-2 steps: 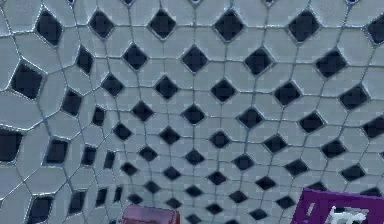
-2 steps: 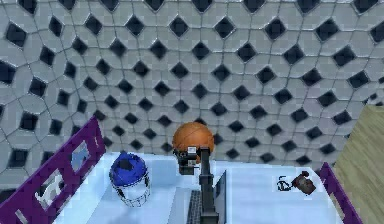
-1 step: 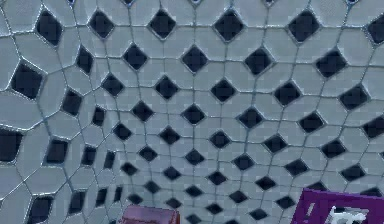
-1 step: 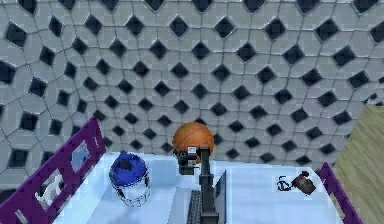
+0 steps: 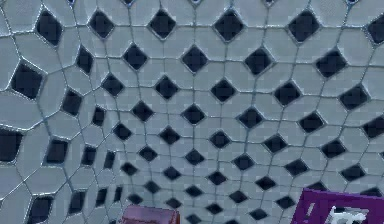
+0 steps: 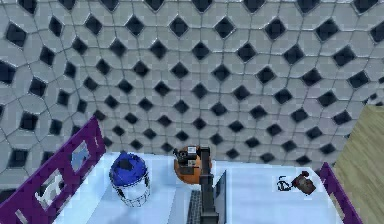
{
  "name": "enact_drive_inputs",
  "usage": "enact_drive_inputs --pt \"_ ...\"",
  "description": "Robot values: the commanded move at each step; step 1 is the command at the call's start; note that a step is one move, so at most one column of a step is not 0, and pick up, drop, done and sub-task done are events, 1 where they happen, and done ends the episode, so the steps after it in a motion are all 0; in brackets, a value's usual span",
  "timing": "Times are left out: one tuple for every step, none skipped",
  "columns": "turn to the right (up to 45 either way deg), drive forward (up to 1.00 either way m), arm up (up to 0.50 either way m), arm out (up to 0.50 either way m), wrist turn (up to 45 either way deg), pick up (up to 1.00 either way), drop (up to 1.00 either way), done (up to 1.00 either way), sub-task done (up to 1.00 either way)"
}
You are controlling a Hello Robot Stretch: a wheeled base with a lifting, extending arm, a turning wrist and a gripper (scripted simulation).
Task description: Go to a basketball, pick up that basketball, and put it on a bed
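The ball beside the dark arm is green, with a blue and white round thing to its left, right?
No: the ball is orange, not green, as the arm side view shows. It is beside the dark arm, with the blue and white round thing to its left.

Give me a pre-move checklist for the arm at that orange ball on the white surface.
1. The gripper lines up with the orange ball: ok.
2. Ball held: cannot tell; the white surface lies behind it.
3. The blue-and-white round thing stands apart from the ball: ok.
4. The small dark thing lies apart from the arm: ok.
5. Surface is a bed: cannot tell.
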Motion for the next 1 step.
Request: enact_drive_inputs --pt "0.0 0.00 0.10 0.00 0.0 0.00 0.00 0.00 0.00"
